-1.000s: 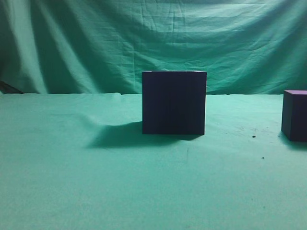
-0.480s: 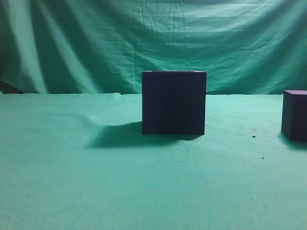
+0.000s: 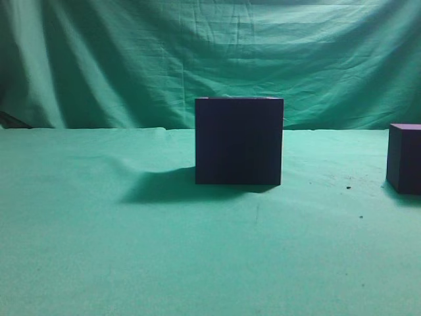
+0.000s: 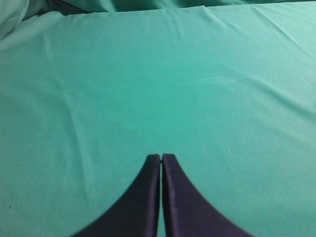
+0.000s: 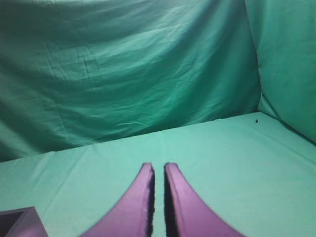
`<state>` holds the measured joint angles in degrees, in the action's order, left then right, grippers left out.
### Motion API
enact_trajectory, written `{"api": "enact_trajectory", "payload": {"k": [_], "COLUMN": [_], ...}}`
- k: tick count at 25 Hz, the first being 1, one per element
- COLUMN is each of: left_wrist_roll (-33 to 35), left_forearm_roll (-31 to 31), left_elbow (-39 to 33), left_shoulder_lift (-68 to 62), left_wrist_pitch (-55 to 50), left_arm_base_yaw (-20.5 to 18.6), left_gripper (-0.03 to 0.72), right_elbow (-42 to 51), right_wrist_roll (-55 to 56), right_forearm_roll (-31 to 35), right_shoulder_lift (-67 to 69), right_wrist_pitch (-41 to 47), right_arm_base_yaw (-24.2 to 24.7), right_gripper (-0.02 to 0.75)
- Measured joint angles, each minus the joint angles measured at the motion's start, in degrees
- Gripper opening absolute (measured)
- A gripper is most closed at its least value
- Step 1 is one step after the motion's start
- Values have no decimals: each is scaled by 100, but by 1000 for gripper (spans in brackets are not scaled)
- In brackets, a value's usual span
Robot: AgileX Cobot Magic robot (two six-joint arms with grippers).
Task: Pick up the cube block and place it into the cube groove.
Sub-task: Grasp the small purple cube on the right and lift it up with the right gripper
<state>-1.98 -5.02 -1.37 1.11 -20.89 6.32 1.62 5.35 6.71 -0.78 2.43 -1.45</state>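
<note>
The cube groove (image 3: 239, 141) stands mid-surface (image 3: 99, 250) and the cube block (image 3: 404, 158) sits well apart at the exterior view's right edge, half cut off, so nothing is gripped. Both the left end effector (image 4: 161, 159) and the right end effector (image 5: 158, 168) hang empty with jaws nearly closed. A dark corner at the lower left of the right wrist view is probably a cube, though I cannot tell which, and the groove's opening is hidden.

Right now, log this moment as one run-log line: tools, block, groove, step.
left tool: shut, empty | right tool: nearly shut, empty | cube block: on cloth, far right, untouched | cube groove: centre | step: pick not begun
</note>
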Motion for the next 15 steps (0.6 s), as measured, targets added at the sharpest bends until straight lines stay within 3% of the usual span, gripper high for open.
{"api": "enact_trajectory", "payload": {"k": [5, 11, 15], "left_wrist_roll": [0, 0, 0], "left_forearm_roll": [0, 0, 0], "left_elbow": [0, 0, 0], "left_shoulder_lift": [0, 0, 0], "left_wrist_pitch": [0, 0, 0], "left_arm_base_yaw": [0, 0, 0], "left_gripper": [0, 0, 0], "right_elbow": [-534, -2203, -2497], "right_wrist_roll": [-13, -34, -204], "right_forearm_roll": [13, 42, 56], "right_shoulder_lift": [141, 1829, 2315], "right_wrist_pitch": [654, 2719, 3014], "right_arm_base_yaw": [0, 0, -119], "right_gripper": [48, 48, 48]}}
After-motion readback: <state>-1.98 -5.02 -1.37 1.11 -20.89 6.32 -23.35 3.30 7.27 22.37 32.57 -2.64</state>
